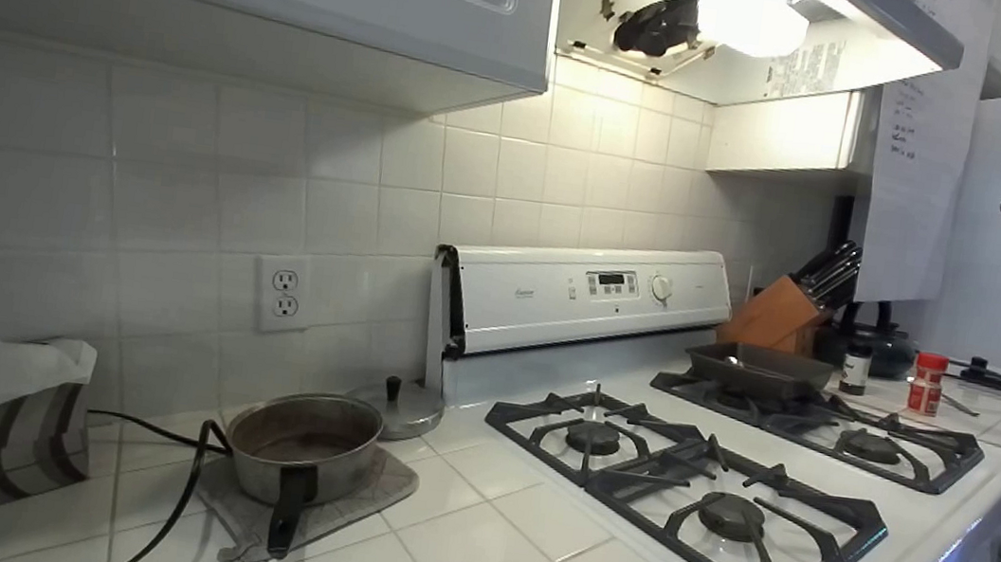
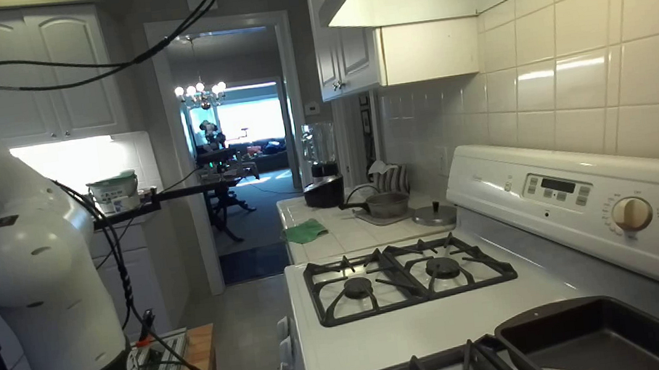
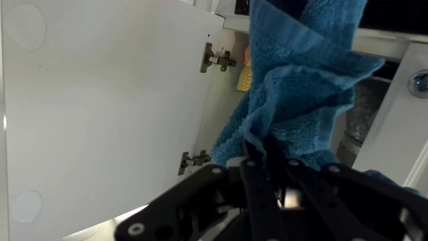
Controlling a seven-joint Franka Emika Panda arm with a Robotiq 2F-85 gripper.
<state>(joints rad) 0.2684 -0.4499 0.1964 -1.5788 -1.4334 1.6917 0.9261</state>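
In the wrist view my gripper (image 3: 262, 150) is shut on a blue towel (image 3: 304, 50), with a fold of it pinched between the dark fingers. The towel spreads in crumpled folds beyond the fingertips and covers much of a cabinet opening behind it. To the left a white cabinet door (image 3: 100, 107) stands open on metal hinges (image 3: 219, 60). Beside the towel a yellow patterned item (image 3: 245, 78) shows inside the cabinet. A dull grey object (image 3: 362, 110) is partly visible to the right. Neither exterior view shows the gripper or this towel.
A white door with a round knob (image 3: 419, 83) borders the opening on the right. My arm (image 2: 34, 262) stands across from the stove (image 2: 396, 332). A dark pan (image 1: 757, 368), a pot (image 1: 303, 448), and a green cloth (image 2: 306, 231) are around the stove and counter.
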